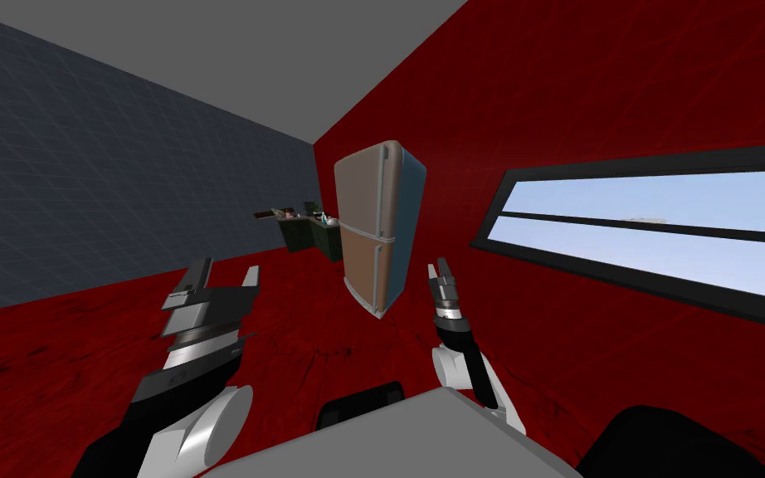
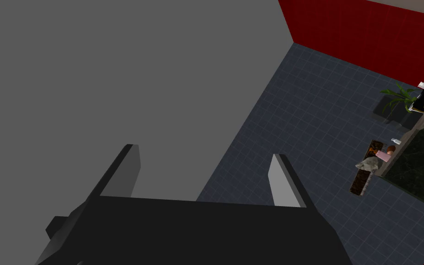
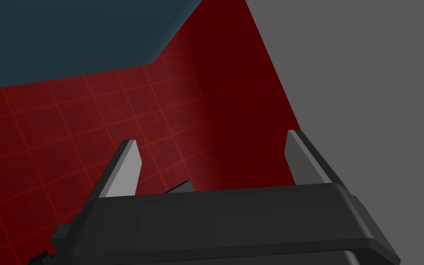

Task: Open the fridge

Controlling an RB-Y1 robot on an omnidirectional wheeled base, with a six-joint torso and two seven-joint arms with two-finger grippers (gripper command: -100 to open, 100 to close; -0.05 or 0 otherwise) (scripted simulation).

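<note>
- The fridge (image 1: 377,228) stands shut, well ahead of both hands and between them, with its back to the red wall (image 1: 588,91). It has pale brown doors and a blue side.
- The left hand (image 1: 225,275) and the right hand (image 1: 441,272) are both raised. Each has its fingers spread with nothing held.
- Risk: the fridge is well beyond either hand, so I judge that a reach from here would fall short and close on air.
- Risk: the thin grey handles (image 1: 383,199) run down the door edge on the right hand's side. A slanted approach could let the blades slip off, or catch the lower door instead of the upper.
- Risk: the wall is close on that side, so the right arm may be crowded as the door swings.
- A dark green surface (image 1: 314,236) holding small items lies beyond the fridge, towards the left hand's side.
- The floor (image 1: 57,365) is red. A long window (image 1: 646,232) is set in the wall outside the right hand.
</note>
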